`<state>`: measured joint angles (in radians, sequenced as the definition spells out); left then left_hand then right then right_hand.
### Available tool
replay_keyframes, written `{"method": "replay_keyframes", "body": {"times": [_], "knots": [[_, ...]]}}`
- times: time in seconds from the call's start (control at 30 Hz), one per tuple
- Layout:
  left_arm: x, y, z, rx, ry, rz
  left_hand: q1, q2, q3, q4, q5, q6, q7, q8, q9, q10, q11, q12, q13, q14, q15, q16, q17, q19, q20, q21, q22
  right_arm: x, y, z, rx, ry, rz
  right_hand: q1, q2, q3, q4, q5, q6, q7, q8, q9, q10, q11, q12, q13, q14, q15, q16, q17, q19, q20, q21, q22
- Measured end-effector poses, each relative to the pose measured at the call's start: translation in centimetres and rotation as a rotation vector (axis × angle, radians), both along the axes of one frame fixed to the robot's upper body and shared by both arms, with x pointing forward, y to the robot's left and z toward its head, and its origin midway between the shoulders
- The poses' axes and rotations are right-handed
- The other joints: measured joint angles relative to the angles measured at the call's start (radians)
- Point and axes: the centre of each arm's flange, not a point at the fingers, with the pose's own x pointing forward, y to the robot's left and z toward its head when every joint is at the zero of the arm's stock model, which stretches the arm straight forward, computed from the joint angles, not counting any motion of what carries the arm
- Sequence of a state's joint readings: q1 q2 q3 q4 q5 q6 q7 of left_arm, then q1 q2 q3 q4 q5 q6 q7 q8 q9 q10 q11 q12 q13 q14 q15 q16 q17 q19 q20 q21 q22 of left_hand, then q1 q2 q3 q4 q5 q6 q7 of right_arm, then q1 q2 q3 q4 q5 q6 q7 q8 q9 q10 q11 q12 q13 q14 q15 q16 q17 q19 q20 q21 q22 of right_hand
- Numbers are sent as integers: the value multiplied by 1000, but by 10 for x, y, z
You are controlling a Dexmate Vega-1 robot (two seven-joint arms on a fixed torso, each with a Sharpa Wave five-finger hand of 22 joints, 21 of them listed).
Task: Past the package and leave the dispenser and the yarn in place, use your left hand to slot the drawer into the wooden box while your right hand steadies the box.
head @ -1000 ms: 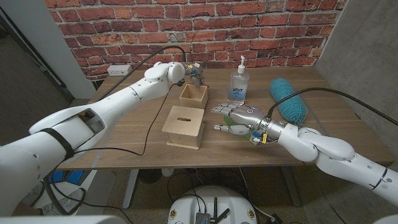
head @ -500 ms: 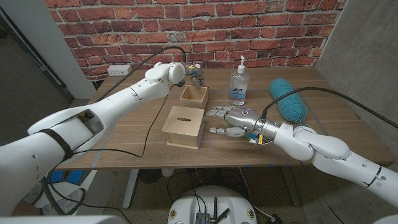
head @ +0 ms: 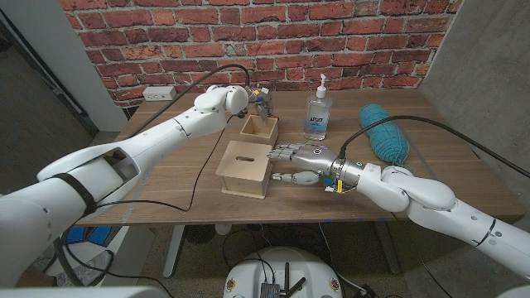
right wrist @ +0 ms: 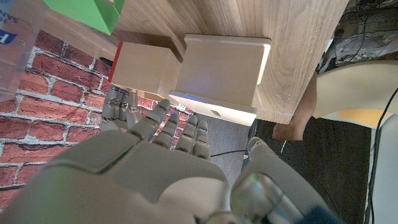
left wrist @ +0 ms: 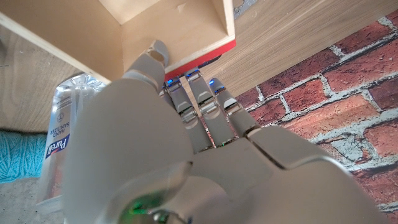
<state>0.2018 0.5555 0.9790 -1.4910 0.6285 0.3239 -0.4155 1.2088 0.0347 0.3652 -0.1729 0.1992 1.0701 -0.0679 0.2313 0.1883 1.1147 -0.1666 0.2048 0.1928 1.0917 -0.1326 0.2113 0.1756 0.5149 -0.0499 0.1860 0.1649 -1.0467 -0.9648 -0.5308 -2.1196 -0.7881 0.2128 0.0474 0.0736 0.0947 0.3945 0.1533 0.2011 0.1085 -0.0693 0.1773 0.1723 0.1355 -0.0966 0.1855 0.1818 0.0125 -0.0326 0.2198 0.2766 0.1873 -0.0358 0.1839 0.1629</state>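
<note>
Pinching the far wall of the small open wooden drawer with a red edge (head: 258,127) with the left hand (head: 259,100), by the look of the left wrist view: thumb inside the drawer, other fingers pressed together and down over the red edge. Sitting in the upper middle of the frame, that drawer, on the wooden worktop (head: 166,157), just behind the pale wooden box with a slot in its top (head: 245,168) and a little apart from it. Waiting just beside the box's right side, the right hand (head: 300,161), fingers spread and holding nothing; too hard to tell if touching the box yet. To do this step well: first press the right hand firm against the box so no sliding happens. Then lift the drawer only a little, keep it level, line it up straight with the box's open end, and push slowly. Not clear from here which end of the box is open, so look before pushing. Keep well away from the clear pump bottle of hand cleaner (head: 318,111) to the right of the drawer and the blue-green ball of yarn (head: 385,132) farther right. Same for the green package (right wrist: 93,11) near the bottle. Open side of the drawer facing up; long way running from the lower frame toward the brick wall, about in line with the box.
</note>
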Motion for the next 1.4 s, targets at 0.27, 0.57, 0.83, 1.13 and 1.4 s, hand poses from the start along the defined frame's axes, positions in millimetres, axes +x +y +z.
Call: {"method": "replay_keyframes", "body": {"times": [0.27, 0.57, 0.83, 1.13, 1.4], "knots": [[-2, -2, 0, -3, -7, 5, 5, 0, -4, -4, 5, 5, -5, -1, 0, 2, -2, -2, 0, 0, 0, 0, 0, -4, 4, 0, 0, 4, 9, 0, -17, -1, 10, -9, 1, 11, 11, 8, -7, -3, 0, 0, 0, 0, 0, 0, 0, 0, 6, 5, -4, -4, 0, 0], [-3, -3, 0, -11, -10, 13, 7, -1, -8, 0, 5, 6, -4, -1, 0, 5, 0, -6, 1, 0, 0, -1, 0, -4, 3, 0, 0, 8, 17, 2, -33, -6, 24, -22, -4, 16, 16, 8, -11, 0, 0, 0, -2, 2, 0, 0, 0, 1, 6, 9, -11, -3, 0, 0], [-5, -4, -1, -20, -4, 24, 12, 4, -10, -1, 4, 9, -2, -3, 0, 10, -1, -5, 0, 0, 0, -5, 0, -4, 3, 0, 0, 14, 22, 3, -51, 1, 25, -28, -9, 20, 20, 8, -11, 0, 0, 0, -2, 2, 0, 0, 1, 1, 6, 9, -11, -4, 0, 0], [-7, -6, -4, -27, 2, 35, 11, 4, -10, -1, 4, 9, -2, -4, 1, 10, -1, -5, 0, 0, 0, -7, 0, -6, 1, 0, 0, 16, 26, 3, -78, 16, 17, -35, -9, 25, 25, 8, -11, 0, 4, 3, -2, 2, 0, 0, 1, 1, 6, 14, -11, -4, 0, 3], [-10, -8, -8, -32, 1, 38, 10, 5, -10, -1, 4, 8, -1, -5, 1, 10, -1, -5, 0, 0, 0, -4, 0, -6, 1, 0, 0, 16, 28, 1, -84, 22, 17, -41, -14, 25, 25, 8, -11, 0, 4, 2, -2, 2, 0, 0, 1, 1, 6, 14, -11, -4, 0, 2]]}}
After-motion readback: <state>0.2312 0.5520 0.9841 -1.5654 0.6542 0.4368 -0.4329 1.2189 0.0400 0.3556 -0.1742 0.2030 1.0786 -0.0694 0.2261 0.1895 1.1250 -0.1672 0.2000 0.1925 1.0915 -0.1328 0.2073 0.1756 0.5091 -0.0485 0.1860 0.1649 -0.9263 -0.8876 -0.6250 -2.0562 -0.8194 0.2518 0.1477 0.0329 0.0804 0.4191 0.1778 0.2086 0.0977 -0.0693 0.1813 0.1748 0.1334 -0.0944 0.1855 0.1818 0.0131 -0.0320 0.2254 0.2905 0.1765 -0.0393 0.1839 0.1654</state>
